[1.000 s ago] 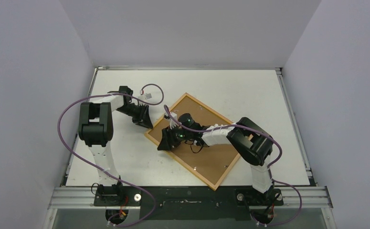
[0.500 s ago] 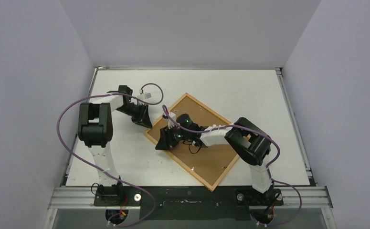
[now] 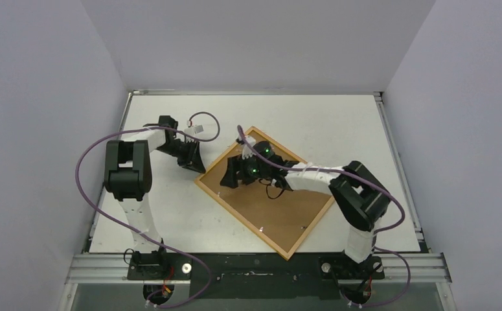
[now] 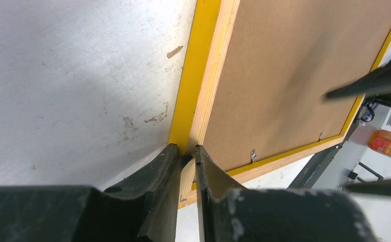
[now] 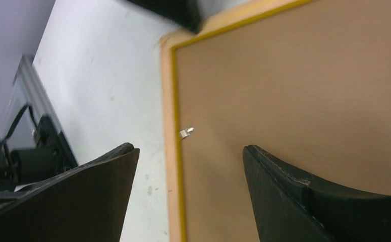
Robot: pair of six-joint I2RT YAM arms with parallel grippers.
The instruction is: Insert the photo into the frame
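Frame (image 4: 193, 75) lies face-down on desk (image 4: 72, 75), brown backing (image 5: 294, 91) in it; L claw (image 4: 184, 151) is nearly closed, pinching frame's left corner rim, R claw (image 5: 188, 147) hangs wide apart over backing, gripping nothing.

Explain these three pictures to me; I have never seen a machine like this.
Two robot arms are bolted at the near edge of a white table. One picture looks down from above; the other two come from small cameras on each arm's wrist, so you see its own black fingers. On the table lies a picture frame, back side up, with a brown backing panel in it. The left pincer is pinching the frame's edge near a corner. The right pincer hangs open over the panel, holding nothing. The photo itself is not visible.
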